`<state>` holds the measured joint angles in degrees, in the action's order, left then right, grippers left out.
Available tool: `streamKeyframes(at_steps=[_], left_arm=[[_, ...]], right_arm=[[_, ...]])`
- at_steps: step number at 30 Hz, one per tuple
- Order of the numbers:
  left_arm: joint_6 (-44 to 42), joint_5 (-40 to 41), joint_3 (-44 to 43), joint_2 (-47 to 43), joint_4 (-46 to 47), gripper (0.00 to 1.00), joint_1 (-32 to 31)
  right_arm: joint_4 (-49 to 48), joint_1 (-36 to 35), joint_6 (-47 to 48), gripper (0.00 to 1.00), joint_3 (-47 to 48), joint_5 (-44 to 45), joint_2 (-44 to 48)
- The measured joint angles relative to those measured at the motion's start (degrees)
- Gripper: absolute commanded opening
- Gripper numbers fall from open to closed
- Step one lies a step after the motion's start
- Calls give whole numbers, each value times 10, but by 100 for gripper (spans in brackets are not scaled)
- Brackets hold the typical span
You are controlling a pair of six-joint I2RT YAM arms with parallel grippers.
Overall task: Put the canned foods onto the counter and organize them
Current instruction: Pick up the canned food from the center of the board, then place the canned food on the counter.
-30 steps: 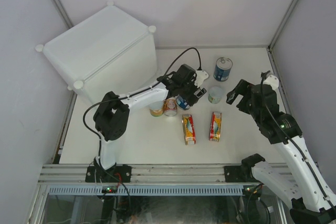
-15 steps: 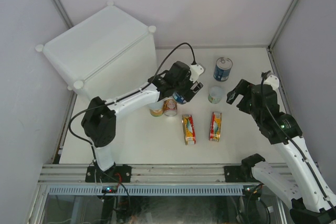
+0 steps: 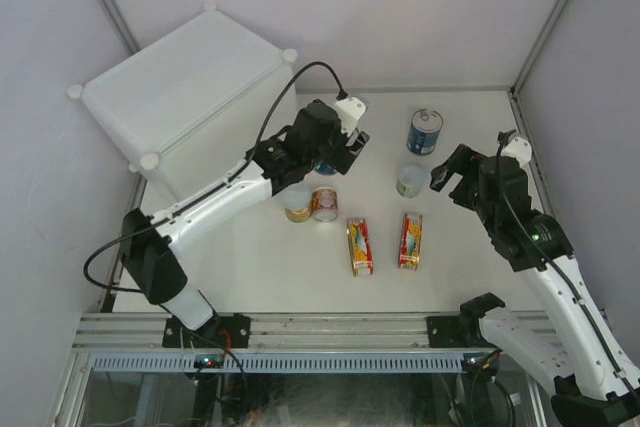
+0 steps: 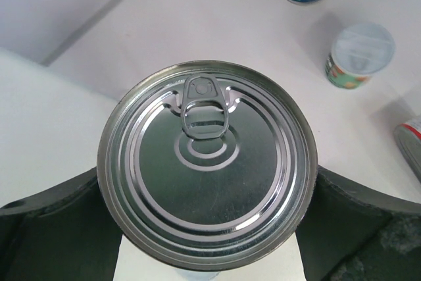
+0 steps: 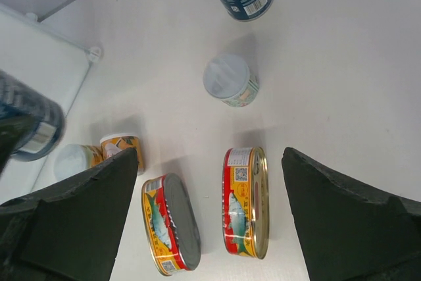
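Seven cans were in view: six on the table [image 3: 250, 267] and one in the left end effector [image 3: 330, 154]. That end effector was clamped on the sides of a tall blue can [image 4: 207, 162], one finger on each flank, with the silver pull-tab top facing the wrist camera. The held can sat just right of the counter [image 3: 175, 87], the large white translucent box with knobbed corners at the far left. Its base cleared the table. The counter's right wall rose directly beside the left end effector, and a black cable [image 3: 300, 75] arched over the wrist.

Just near of the held can stood a pair of small cans, the left small can [image 3: 298, 208] and the right small can [image 3: 324, 204], close side by side. Nearer again, at mid-table, the left oval tin [image 3: 359, 245] and the right oval tin [image 3: 410, 239] stood on their long edges, parallel, with a gap between them.

The right end effector [image 3: 447, 172] hung over the right side of the table with its fingers spread wide and nothing between them. The white-lidded small can [image 3: 410, 180] stood just left of it. The second tall blue can [image 3: 425, 132] stood upright farther back, apart from the rest.
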<state>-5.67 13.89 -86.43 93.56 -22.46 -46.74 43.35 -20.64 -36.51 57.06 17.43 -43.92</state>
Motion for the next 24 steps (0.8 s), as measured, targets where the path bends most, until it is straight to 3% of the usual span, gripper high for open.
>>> streamKeyframes(at_steps=[12,24], left_arm=[[7,130,4,-126,-21,0,0],[17,217,-15,-165,-93,0,21]], right_arm=[[-38,0,9,89,3,0,-42],[-83,-19,28,89,51,5,-113]])
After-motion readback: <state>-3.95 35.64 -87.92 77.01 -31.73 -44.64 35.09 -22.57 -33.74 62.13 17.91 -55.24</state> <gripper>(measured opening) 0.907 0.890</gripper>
